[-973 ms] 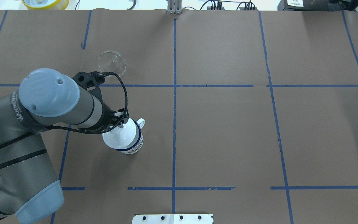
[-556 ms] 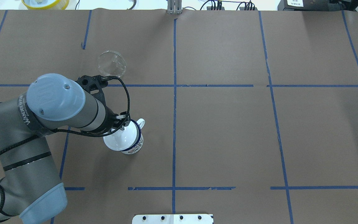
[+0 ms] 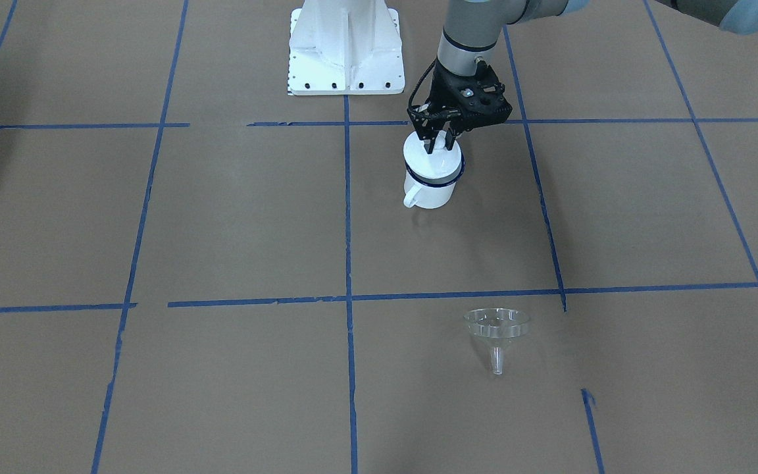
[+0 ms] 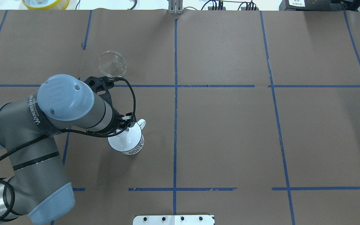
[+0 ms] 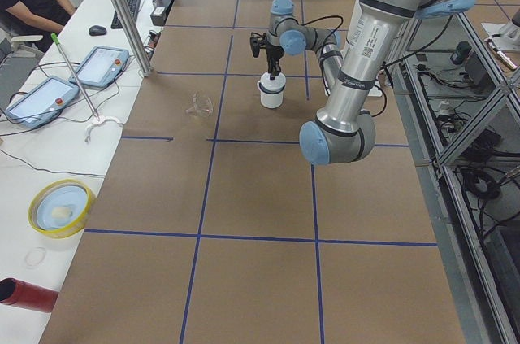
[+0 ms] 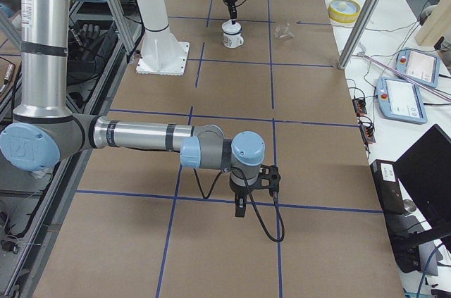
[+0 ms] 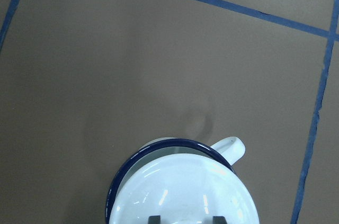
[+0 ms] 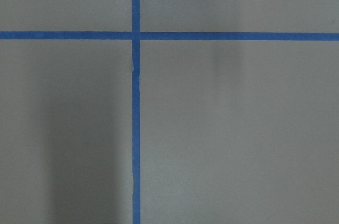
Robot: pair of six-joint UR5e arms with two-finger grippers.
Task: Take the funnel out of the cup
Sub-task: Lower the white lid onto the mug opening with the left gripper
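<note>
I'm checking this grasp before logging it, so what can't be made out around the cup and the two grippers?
Left gripper: open or shut unclear; in the overhead view its own wrist covers it, and the left wrist view's bottom edge cuts the fingertips.
White piece on the cup: lid or funnel unclear; the gripper covers its middle in the front view.
Cup's inside: hidden under that piece.
Right gripper: only in exterior right, open and empty.

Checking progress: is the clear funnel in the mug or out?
Out: the clear funnel sits on the table, apart from the mug; a white cover tops the mug.
</note>
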